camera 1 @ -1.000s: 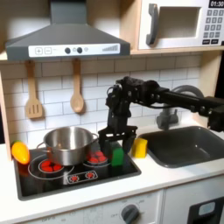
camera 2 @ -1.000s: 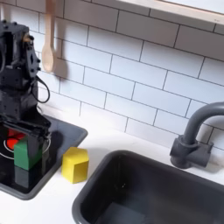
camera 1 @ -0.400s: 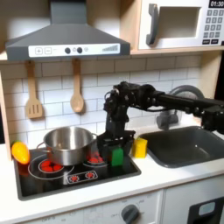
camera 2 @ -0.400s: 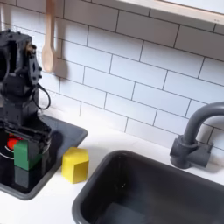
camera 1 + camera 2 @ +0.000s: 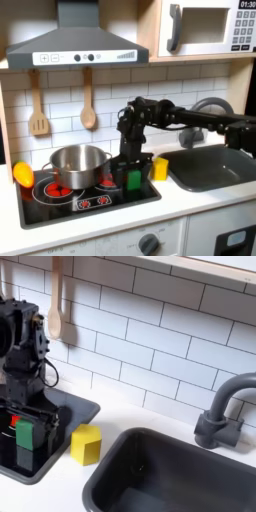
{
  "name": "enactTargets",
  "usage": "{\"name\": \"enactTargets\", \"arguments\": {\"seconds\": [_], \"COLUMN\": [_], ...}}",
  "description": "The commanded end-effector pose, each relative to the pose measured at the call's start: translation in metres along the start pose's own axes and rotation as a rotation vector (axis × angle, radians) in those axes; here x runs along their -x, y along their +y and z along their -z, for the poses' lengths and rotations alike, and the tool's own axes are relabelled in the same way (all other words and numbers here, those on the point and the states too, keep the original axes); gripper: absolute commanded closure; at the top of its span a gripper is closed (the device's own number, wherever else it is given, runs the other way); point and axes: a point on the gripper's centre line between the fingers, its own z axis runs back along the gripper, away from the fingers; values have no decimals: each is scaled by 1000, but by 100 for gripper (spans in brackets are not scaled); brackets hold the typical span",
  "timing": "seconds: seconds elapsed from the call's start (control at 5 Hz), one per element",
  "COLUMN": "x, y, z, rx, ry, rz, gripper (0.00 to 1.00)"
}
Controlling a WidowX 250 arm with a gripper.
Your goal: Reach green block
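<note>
While your fingers (image 5: 27, 426) stand spread around the green block (image 5: 26, 434) on the stovetop (image 5: 72, 413), the yellow block (image 5: 86, 443) sits just beside them.

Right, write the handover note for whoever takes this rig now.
Gripper: lowered over the green block at the stove's right edge, fingers either side of it; whether they grip it can't be told.
Yellow block: on the counter between stove and sink, apart from the gripper.
Pot: on the stove, untouched.
Done: reach looks essentially complete.
Left: confirm contact, close if a grasp is wanted.
</note>
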Motion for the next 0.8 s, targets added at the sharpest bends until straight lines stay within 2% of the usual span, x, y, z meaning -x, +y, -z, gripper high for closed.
{"name": "enactTargets", "arguments": {"seconds": [0.0,0.6], "x": [0,-1], "y": [-1,0], "z": [7,8], "rx": [1,2], "ry": [17,18], "rz": [10,6], "gripper": [0,0]}}
